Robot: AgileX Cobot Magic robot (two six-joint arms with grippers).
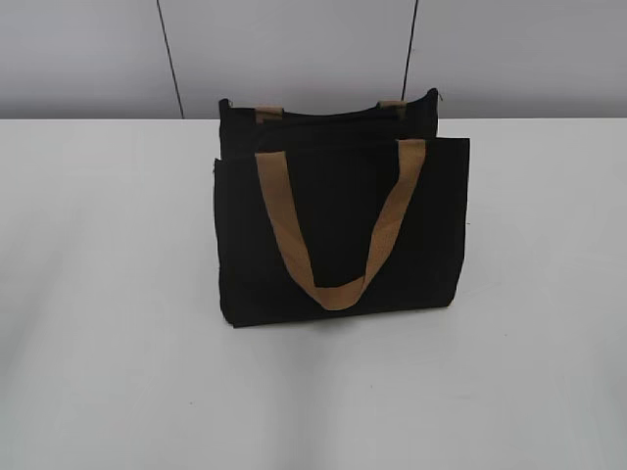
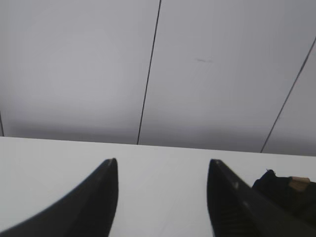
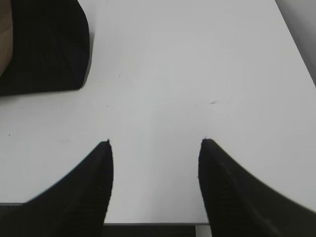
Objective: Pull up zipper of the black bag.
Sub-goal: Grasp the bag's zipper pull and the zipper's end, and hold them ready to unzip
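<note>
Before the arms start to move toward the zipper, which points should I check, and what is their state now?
1. Black fabric bag with tan webbing handles stands upright on the white table: ok.
2. Left gripper open, holding nothing: ok.
3. Right gripper open, holding nothing: ok.
4. Black zipper line along the top edge located: ok; its pull position: cannot tell.
5. Front tan handle hangs down the front, clear of the top edge: ok.
6. Either gripper near the bag's top: not ok, neither shows in the exterior view.
</note>
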